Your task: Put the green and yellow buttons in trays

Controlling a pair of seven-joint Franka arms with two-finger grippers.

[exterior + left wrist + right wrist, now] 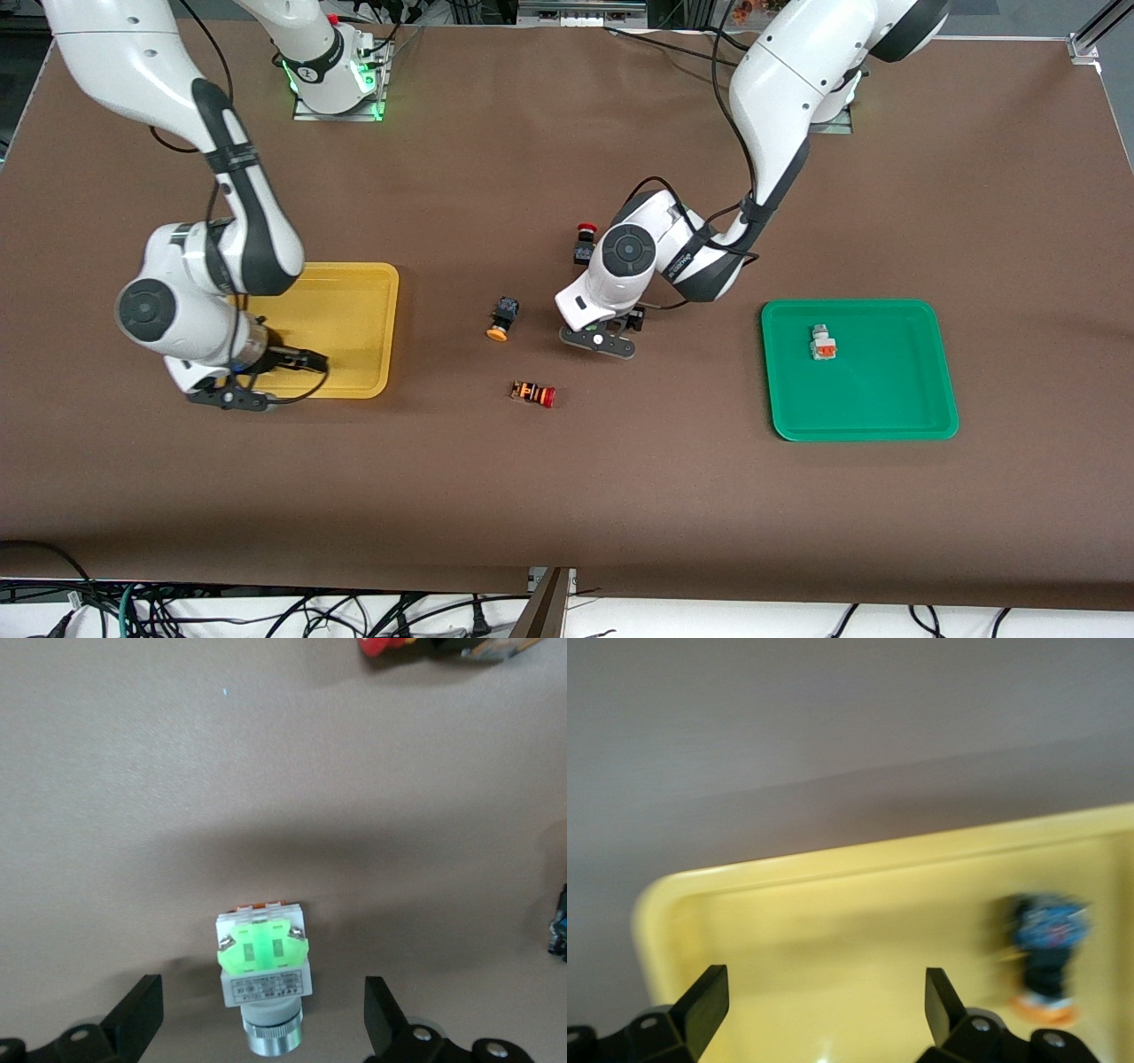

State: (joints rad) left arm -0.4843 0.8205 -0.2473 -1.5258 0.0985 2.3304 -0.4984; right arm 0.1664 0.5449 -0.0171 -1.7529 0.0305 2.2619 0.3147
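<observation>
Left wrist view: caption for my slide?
Open left end effector above a green-faced grey button lying on the brown table.

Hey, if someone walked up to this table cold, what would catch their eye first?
Probably the two bright trays: the yellow tray at the right arm's end, the right end effector open over it, and the green tray at the left arm's end holding a grey switch. Between them, the left end effector hangs open over a green-faced button on the brown table.
</observation>
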